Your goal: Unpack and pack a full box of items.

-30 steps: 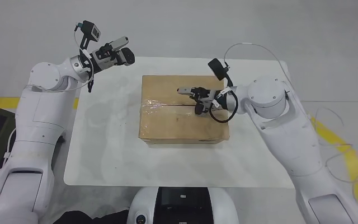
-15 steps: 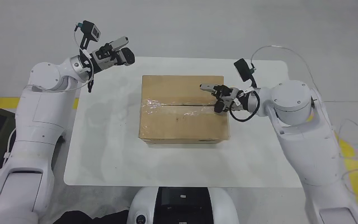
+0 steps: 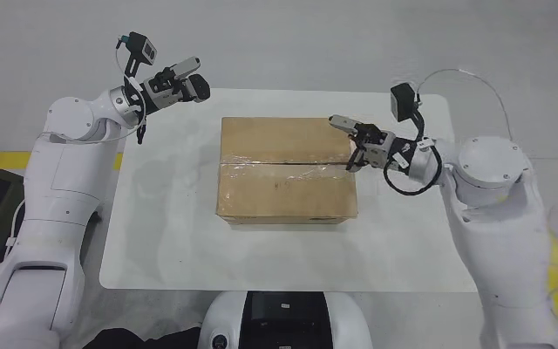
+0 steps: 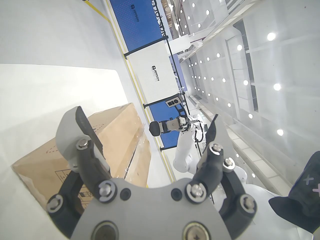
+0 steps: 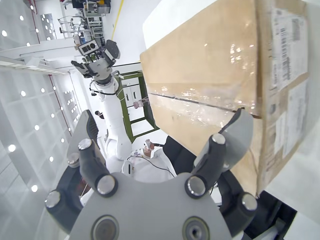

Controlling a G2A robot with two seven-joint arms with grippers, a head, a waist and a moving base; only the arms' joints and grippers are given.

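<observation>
Both jaws stand apart and empty; the right arm's fingertip (image 5: 238, 121), at the box (image 3: 288, 188) 3 o'clock edge, should hook the tape seam (image 3: 279, 162) squarely before pulling.

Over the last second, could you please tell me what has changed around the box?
The right gripper has drawn back along the taped seam, from over the middle of the box to its edge on that arm's side, open, gripping nothing. The box has not shifted on the table; the left gripper stayed open, raised by the table's far corner.
</observation>
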